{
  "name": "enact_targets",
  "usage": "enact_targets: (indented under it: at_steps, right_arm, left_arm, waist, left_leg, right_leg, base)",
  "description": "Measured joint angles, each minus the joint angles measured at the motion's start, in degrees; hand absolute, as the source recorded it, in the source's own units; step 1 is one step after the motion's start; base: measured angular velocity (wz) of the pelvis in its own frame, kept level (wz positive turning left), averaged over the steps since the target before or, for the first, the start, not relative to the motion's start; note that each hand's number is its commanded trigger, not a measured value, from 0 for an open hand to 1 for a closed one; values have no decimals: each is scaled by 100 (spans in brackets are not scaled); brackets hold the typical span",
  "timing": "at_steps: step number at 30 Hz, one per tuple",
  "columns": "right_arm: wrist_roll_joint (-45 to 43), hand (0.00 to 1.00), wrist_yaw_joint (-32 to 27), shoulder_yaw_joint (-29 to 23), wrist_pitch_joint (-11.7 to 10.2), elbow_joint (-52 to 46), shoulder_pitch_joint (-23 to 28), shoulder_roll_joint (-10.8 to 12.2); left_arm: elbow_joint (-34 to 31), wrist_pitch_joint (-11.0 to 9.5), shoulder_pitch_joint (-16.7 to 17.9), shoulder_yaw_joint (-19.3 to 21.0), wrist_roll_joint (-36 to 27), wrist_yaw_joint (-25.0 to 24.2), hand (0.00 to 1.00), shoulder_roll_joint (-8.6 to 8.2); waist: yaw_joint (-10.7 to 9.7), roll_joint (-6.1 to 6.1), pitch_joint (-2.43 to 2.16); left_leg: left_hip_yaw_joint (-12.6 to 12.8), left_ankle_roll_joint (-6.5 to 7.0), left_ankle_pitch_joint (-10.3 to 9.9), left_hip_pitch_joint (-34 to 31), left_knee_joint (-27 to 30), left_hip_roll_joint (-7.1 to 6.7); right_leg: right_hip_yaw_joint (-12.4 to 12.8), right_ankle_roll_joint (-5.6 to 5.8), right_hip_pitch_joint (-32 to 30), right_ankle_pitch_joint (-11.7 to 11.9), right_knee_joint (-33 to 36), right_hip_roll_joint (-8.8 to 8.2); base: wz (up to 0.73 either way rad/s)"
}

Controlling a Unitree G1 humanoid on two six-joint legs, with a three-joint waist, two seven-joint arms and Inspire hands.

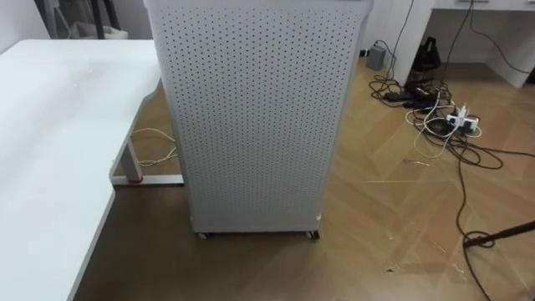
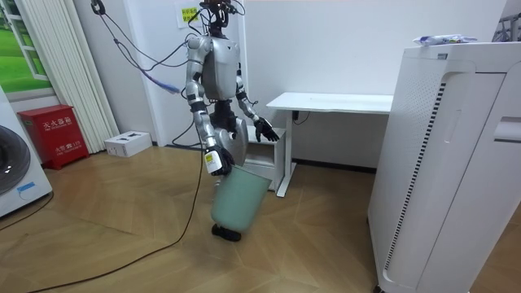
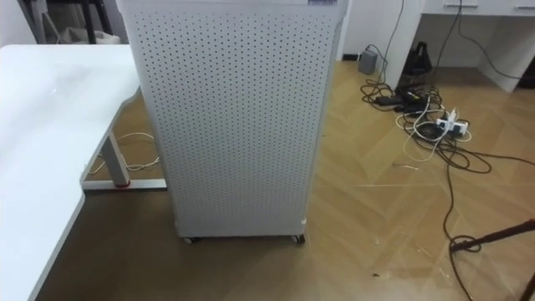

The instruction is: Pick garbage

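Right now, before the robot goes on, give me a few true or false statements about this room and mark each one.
1. A white perforated unit stands straight ahead of the robot. True.
2. The white table is on the robot's right. False: it is on its left.
3. Cables lie on the wooden floor to the right of the unit. True.
4. The pale green bin stands on the table. False: it is tilted, low by the robot's legs, at the right hand.
5. The left hand has its fingers curled round a bottle. False: they are spread and hold nothing.
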Motion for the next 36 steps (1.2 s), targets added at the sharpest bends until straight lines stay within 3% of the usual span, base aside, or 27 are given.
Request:
enact_targets:
  at_steps: [3, 6, 10, 12, 14, 15, 16, 17, 18, 19, 20, 21, 22, 23, 24, 26, 27, 28, 29, 30, 31, 32, 33, 35, 36]
  right_arm:
    - [10, 100, 87, -98, 0, 50, -6, 19]
    - [19, 100, 133, -111, 1, 60, 4, 31]
    - [-26, 100, 256, -123, 6, 103, -17, 60]
    - [-56, 100, 308, -123, 9, 102, -30, 93]
    - [-241, 100, 316, -141, 23, 78, -33, 213]
    - [-292, 100, 316, -180, 31, 61, -35, 252]
    - [-297, 100, 316, -226, 49, 24, -34, 265]
    - [-285, 100, 308, -284, 60, 20, -43, 245]
    - [-271, 100, 303, -291, 66, 20, -43, 234]
    - [-225, 100, 274, -291, 85, 26, -31, 209]
    - [-152, 100, 214, -292, 117, 26, -38, 177]
    - [-152, 100, 197, -296, 122, 25, -49, 156]
    - [-160, 100, 192, -294, 122, 26, -88, 130]
    - [-177, 100, 192, -257, 122, 27, -130, 109]
    - [-191, 100, 197, -220, 124, 27, -126, 102]
    - [-210, 100, 242, -197, 146, 14, -17, 115]
    - [-209, 100, 251, -198, 168, 14, 13, 112]
    - [-209, 100, 252, -198, 230, 13, 54, 102]
    - [-201, 100, 263, -199, 264, 12, 44, 97]
    - [-194, 100, 290, -204, 265, 11, 34, 97]
    - [-190, 100, 343, -216, 266, 8, 15, 126]
    - [-184, 100, 373, -210, 283, 4, 34, 174]
    - [-174, 100, 372, -211, 288, 4, 43, 177]
    - [-185, 100, 290, -234, 319, -18, 2, 190]
    - [-181, 100, 247, -237, 320, -23, -17, 191]
  left_arm:
    - [2, 54, 136, 270, 14, 5, 0, -59]
    - [39, 101, 234, 337, 9, 11, 0, -70]
    - [195, 115, 234, 357, 6, 18, 0, -70]
    - [243, 180, 231, 458, 10, 15, 0, -70]
    - [266, 321, 230, 678, 17, 15, 0, -36]
    - [265, 367, 234, 710, 7, 16, 0, -26]
    - [263, 432, 228, 701, 2, 11, 0, -35]
    - [256, 438, 213, 665, 15, -1, 0, -55]
    - [260, 439, 214, 634, 9, -4, 0, -63]
    - [263, 440, 207, 493, 15, -11, 0, -68]
    - [250, 431, 196, 312, 13, -12, 0, -69]
    - [252, 424, 208, 258, 18, -11, 0, -74]
    - [283, 422, 245, 251, 57, -8, 0, -93]
    - [354, 424, 313, 264, 154, -1, 0, -94]
    - [390, 424, 360, 280, 203, 5, 0, -94]
    - [396, 429, 587, 312, 216, 14, 0, -110]
    - [397, 429, 626, 326, 225, 12, 0, -127]
    - [393, 429, 654, 332, 239, 5, 0, -171]
    - [385, 411, 653, 331, 245, -13, 0, -193]
    - [387, 393, 655, 329, 242, -20, 0, -195]
    - [396, 364, 636, 337, 246, -32, 0, -155]
    - [443, 320, 597, 361, 228, -31, 0, -99]
    - [456, 316, 527, 363, 229, -27, 0, -93]
    - [442, 165, 239, 370, 231, -21, 0, -112]
    - [440, 140, 166, 368, 224, -20, 0, -110]
  waist:
    - [5, 26, 14]
    - [-2, 70, -10]
    - [2, 79, -13]
    - [31, 89, -9]
    - [118, 61, 4]
    - [112, 38, 5]
    - [105, 54, 7]
    - [117, 63, 29]
    - [133, 27, 59]
    - [120, 36, 50]
    - [155, 25, 55]
    - [189, 13, 42]
    - [311, 54, 44]
    - [376, 129, 59]
    - [405, 161, 46]
    - [419, 185, 37]
    - [412, 169, 42]
    - [401, 112, 16]
    - [443, 43, 22]
    - [448, 20, 23]
    - [447, -42, 21]
    - [444, -193, -12]
    - [440, -230, -18]
    - [454, -296, 21]
    - [434, -303, 19]
  left_leg:
    - [1, -9, -14, 32, -8, 16]
    - [-21, -29, -59, 48, 14, 53]
    - [-75, -103, -172, 41, 242, 135]
    - [-40, -170, -404, -112, 702, 273]
    - [-14, -334, -666, -466, 1699, 449]
    - [-13, -338, -668, -596, 2006, 488]
    - [-54, -342, -649, -943, 2731, 610]
    - [-248, -289, -483, -1387, 3572, 688]
    - [-372, -250, -451, -1588, 3858, 646]
    - [-446, -139, -528, -1935, 3875, 435]
    - [-423, -125, -524, -2287, 3496, 152]
    - [-410, -165, -464, -2429, 3174, 23]
    - [-422, -314, -205, -2644, 2357, -154]
    - [-434, -396, 115, -2774, 1533, -170]
    - [-453, -396, 228, -2804, 1201, -146]
    - [-478, -312, 507, -2821, 528, -24]
    - [-454, -298, 700, -2827, 574, -23]
    - [-292, -228, 1017, -2833, 809, -39]
    - [-107, -130, 1167, -2873, 1130, -38]
    - [-56, -63, 1206, -2914, 1333, -48]
    - [-5, 112, 1115, -2946, 1723, -171]
    - [-5, 387, 924, -2946, 1977, -392]
    - [-24, 494, 793, -2937, 2090, -473]
    - [-34, 628, 329, -2700, 2341, -706]
    - [-33, 684, 245, -2621, 2356, -748]
  right_leg:
    - [-25, -1, 40, 0, -22, 14]
    - [-50, -11, 128, 4, -84, 49]
    - [-254, -100, 176, -99, 39, 80]
    - [-492, -180, 140, -223, 206, 126]
    - [-537, -329, 9, -518, 566, 217]
    - [-530, -382, -14, -625, 649, 224]
    - [-486, -441, 2, -713, 738, 271]
    - [-306, -543, 38, -792, 853, 378]
    - [-166, -602, 54, -843, 916, 430]
    - [12, -661, 78, -916, 973, 470]
    - [159, -672, 42, -997, 1061, 452]
    - [221, -680, 46, -1019, 1074, 447]
    - [357, -686, 59, -1055, 1095, 452]
    - [373, -699, 63, -1121, 1125, 457]
    - [373, -689, 82, -1182, 1151, 457]
    - [367, -624, 333, -1560, 1318, 379]
    - [368, -586, 418, -1669, 1346, 329]
    - [323, -487, 549, -1851, 1344, 169]
    - [264, -331, 670, -2002, 1327, -39]
    - [214, -245, 741, -2081, 1310, -136]
    - [101, -25, 903, -2228, 1330, -332]
    - [59, 94, 1035, -2325, 1377, -543]
    - [-3, 105, 1052, -2332, 1547, -616]
    - [-122, 235, 778, -2014, 2841, -948]
    - [-142, 295, 647, -1816, 3261, -1025]
  base:
    - [0]
    - [3]
    - [7]
    - [-6]
    - [-14]
    - [12]
    - [29]
    - [33]
    - [44]
    - [50]
    - [43]
    - [6]
    - [-32]
    - [-42]
    - [-47]
    - [-32]
    - [-17]
    - [-30]
    - [-41]
    - [-57]
    - [-39]
    - [-24]
    - [-6]
    - [0]
    - [5]
